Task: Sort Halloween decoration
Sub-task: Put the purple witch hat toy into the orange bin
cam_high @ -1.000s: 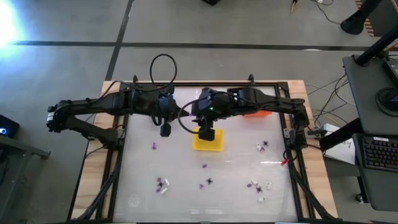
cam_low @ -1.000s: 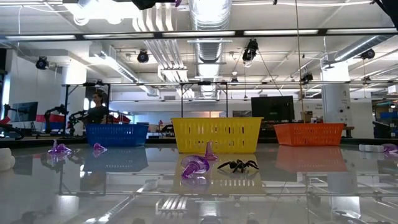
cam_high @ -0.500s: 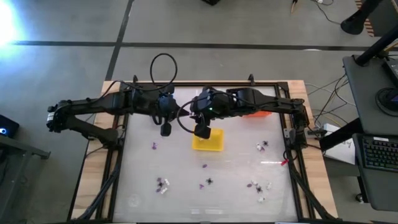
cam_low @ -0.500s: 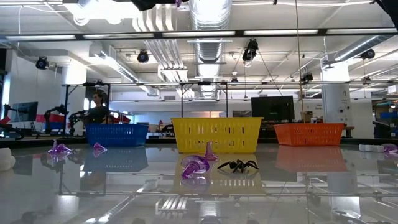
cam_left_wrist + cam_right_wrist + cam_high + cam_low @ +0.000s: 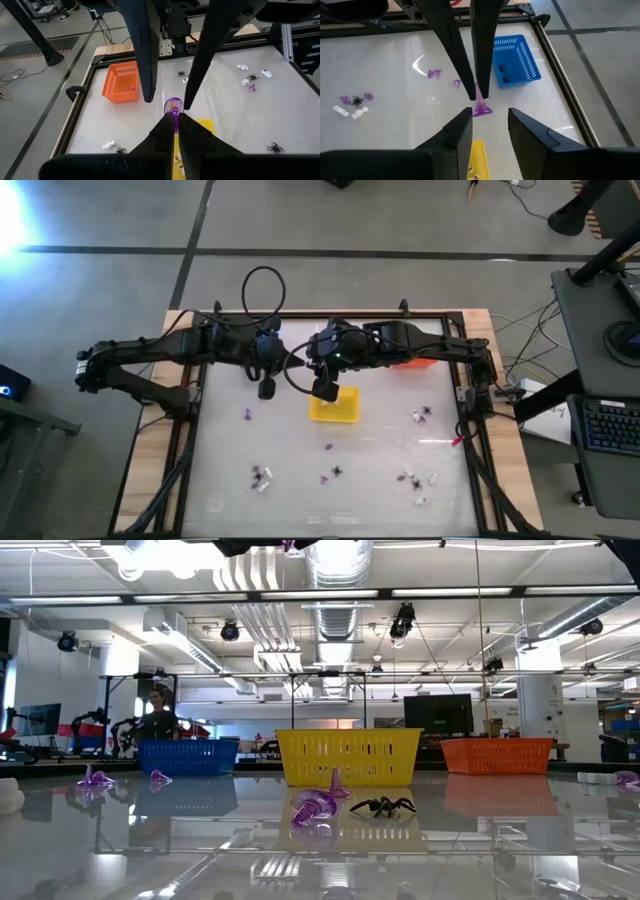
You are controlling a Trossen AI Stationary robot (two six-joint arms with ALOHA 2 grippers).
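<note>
Above the yellow mesh basket [image 5: 334,406], the closed left end effector [image 5: 176,116] pinches a purple trinket [image 5: 173,106], half hidden; the right end effector [image 5: 486,117] gapes open.

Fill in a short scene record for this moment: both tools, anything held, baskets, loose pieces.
left tool: shut on a purple trinket, held above the table
right tool: open, pointed at the purple trinket, not gripping it
yellow basket: mid-table, under the right tool
orange basket: on the right arm's side
blue basket: on the left arm's side
loose trinkets: black, purple and white, scattered over the table's open half
person: in the room behind the table
</note>
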